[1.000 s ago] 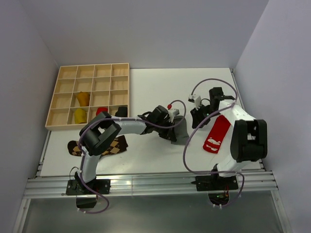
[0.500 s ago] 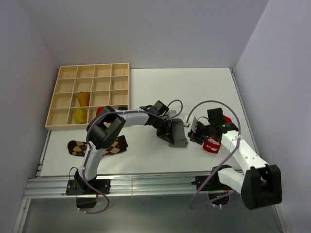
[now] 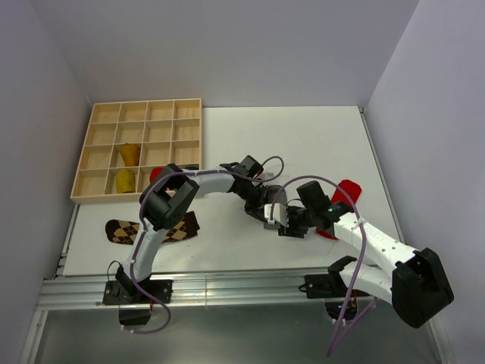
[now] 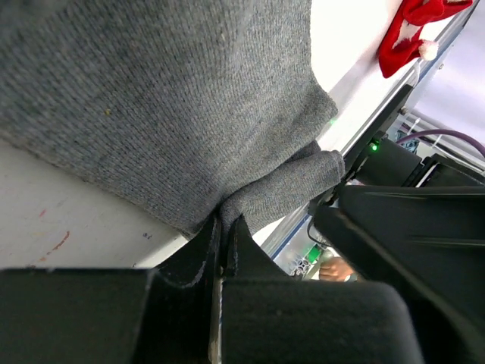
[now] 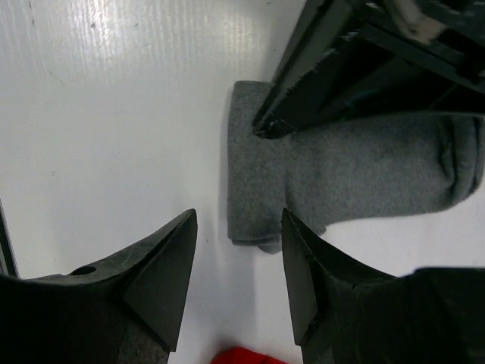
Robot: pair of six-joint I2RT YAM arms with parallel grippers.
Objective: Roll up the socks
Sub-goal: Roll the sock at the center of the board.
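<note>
Pinching the grey sock (image 5: 364, 178) at its edge, left gripper (image 4: 223, 227) is clamped tight on it; right gripper (image 5: 236, 227) hangs just above, jaws apart.

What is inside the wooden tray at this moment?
Two mustard bundles sit in separate compartments of the wooden tray; a red bundle shows partly. The left arm covers the near right corner, hiding anything there.

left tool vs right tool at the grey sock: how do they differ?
The left tool is shut, pinching an edge of the grey sock; the right tool is open and holds nothing. The left touches the cloth; the right hovers just off the sock's end. Both are at the same sock.
</note>
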